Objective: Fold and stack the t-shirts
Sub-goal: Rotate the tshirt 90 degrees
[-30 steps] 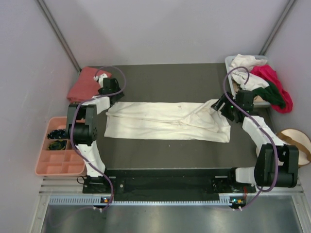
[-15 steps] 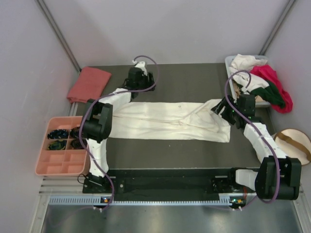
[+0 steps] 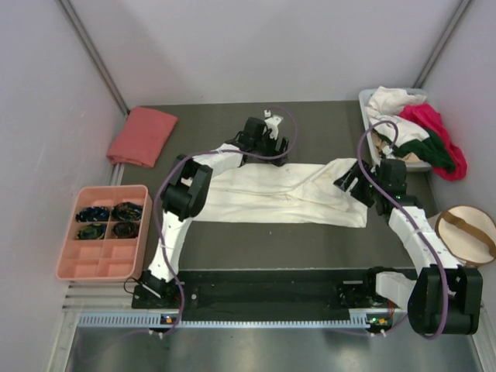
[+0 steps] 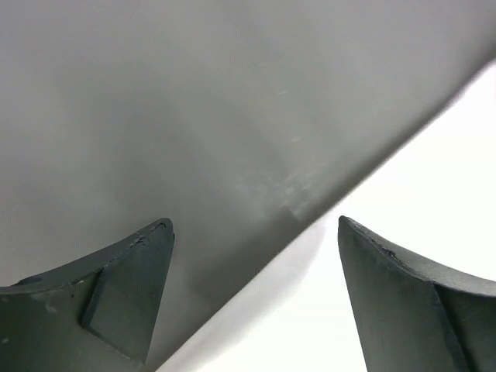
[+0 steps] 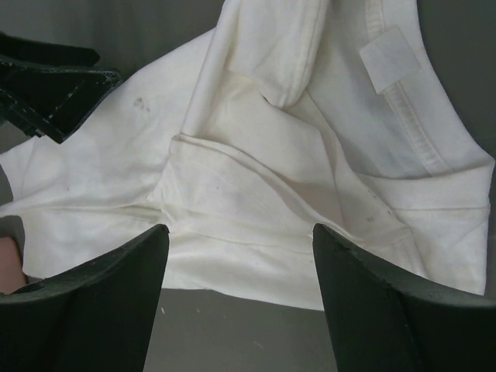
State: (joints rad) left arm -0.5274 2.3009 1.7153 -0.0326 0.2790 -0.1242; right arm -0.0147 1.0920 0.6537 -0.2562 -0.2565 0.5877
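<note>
A large cream-white t-shirt [image 3: 271, 194] lies folded into a long strip across the dark mat [image 3: 310, 124]. My left gripper [image 3: 267, 151] hovers open over the middle of the strip's far edge. In the left wrist view the left gripper [image 4: 254, 223] has only mat and the shirt's edge [image 4: 403, 232] between its fingers. My right gripper [image 3: 349, 182] is open at the strip's right end. In the right wrist view the right gripper [image 5: 240, 229] stands just above the shirt's [image 5: 263, 155] near hem and holds nothing. A folded salmon-pink t-shirt [image 3: 142, 136] lies at the far left corner.
A bin [image 3: 368, 98] at the far right holds a heap of white, magenta and dark green shirts [image 3: 422, 132]. A pink compartment tray [image 3: 101, 260] sits off the mat's left side. A round beige pouch [image 3: 467, 232] lies beside the right arm.
My left arm has swung right along the shirt's far edge, from its left end to the middle, and its jaws have opened wider. The right gripper has drawn back slightly.
</note>
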